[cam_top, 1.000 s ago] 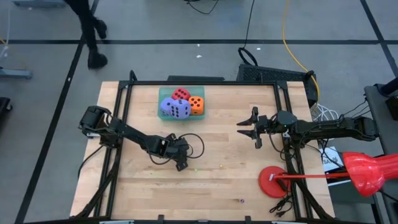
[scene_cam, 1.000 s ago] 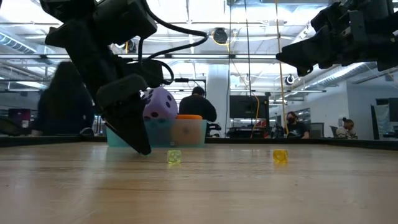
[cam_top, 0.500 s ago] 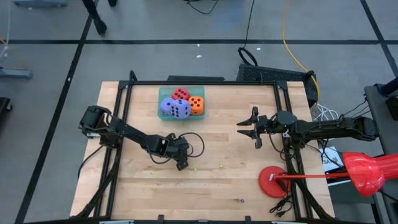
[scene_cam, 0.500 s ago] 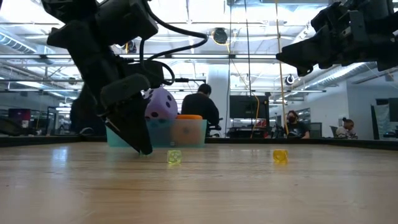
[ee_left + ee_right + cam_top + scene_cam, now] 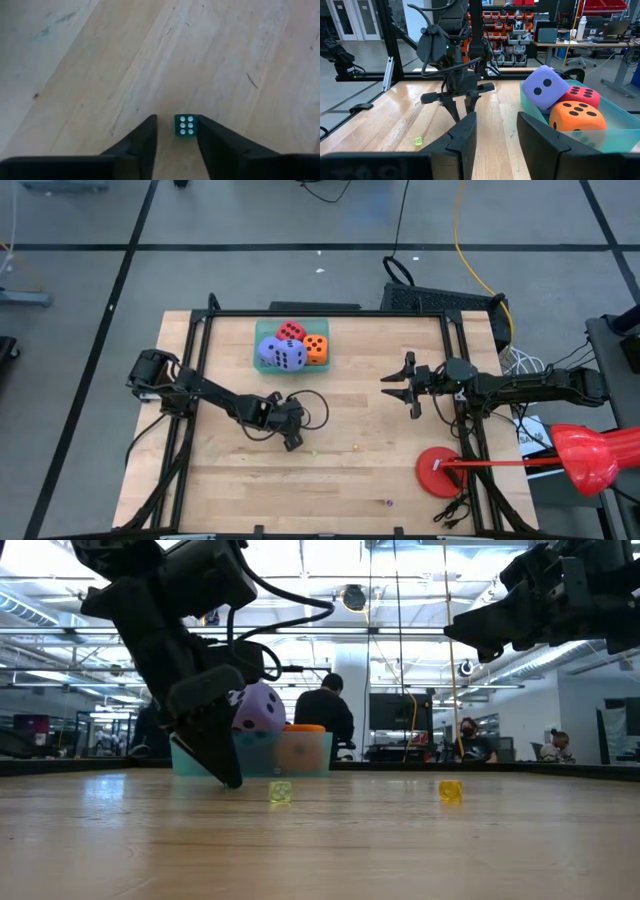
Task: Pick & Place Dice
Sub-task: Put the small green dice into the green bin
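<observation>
A small dark-green die (image 5: 185, 125), six white pips up, lies on the wooden table between the fingers of my left gripper (image 5: 176, 120), which is open and slants down at mid-table (image 5: 292, 443). Four big soft dice, two purple (image 5: 278, 355), one red (image 5: 291, 332) and one orange (image 5: 316, 349), sit in the teal tray (image 5: 262, 330) at the far edge. My right gripper (image 5: 385, 386) hovers open and level over the table's right half, holding nothing. My left gripper's fingers straddle the green die from above, slanting down. The die's one side (image 5: 195, 125) lies close to one finger (image 5: 207, 132); I cannot tell whether they touch. A clear gap separates the die from the other finger (image 5: 149, 131). The die rests flat on the table.
A yellow-green small die (image 5: 280, 792) and a yellow one (image 5: 451, 790) lie on the table right of my left gripper. A red disc (image 5: 443, 472) with a red tool (image 5: 590, 458) is at the right edge. Black frame rails (image 5: 195, 370) border the table. People stand behind the table.
</observation>
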Available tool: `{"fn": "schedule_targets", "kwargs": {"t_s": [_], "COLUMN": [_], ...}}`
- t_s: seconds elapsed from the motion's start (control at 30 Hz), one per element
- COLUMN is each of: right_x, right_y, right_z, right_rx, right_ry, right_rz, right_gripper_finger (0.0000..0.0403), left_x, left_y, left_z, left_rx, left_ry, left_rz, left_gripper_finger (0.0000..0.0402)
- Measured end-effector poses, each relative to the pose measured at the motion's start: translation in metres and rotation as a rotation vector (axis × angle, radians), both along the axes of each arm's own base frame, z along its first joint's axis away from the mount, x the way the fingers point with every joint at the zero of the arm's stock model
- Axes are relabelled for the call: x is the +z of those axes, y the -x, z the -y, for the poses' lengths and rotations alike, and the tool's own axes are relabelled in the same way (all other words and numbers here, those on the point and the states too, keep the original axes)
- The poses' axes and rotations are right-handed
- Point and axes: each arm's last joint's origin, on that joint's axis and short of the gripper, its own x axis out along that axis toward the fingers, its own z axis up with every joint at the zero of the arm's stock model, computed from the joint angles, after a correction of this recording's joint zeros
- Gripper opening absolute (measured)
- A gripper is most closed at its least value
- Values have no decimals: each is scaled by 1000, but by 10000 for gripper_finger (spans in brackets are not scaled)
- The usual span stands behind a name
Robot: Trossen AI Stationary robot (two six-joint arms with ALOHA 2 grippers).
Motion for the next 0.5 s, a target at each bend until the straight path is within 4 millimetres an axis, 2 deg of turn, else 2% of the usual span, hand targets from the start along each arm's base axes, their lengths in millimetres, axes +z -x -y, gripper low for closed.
{"fn": "schedule_targets", "kwargs": {"t_s": [0.27,0.5], "right_x": [0,0], "right_y": [0,0], "right_z": [0,0], "right_rx": [0,-1], "right_ry": [0,0], "right_rz": [0,0], "right_gripper_finger": [130,130], "left_x": [0,2], "left_y": [-1,-2], "left_z": [0,0], "left_rx": [0,-1], "left_ry": [4,16], "left_rz": [6,24], "left_gripper_finger": [74,70]}}
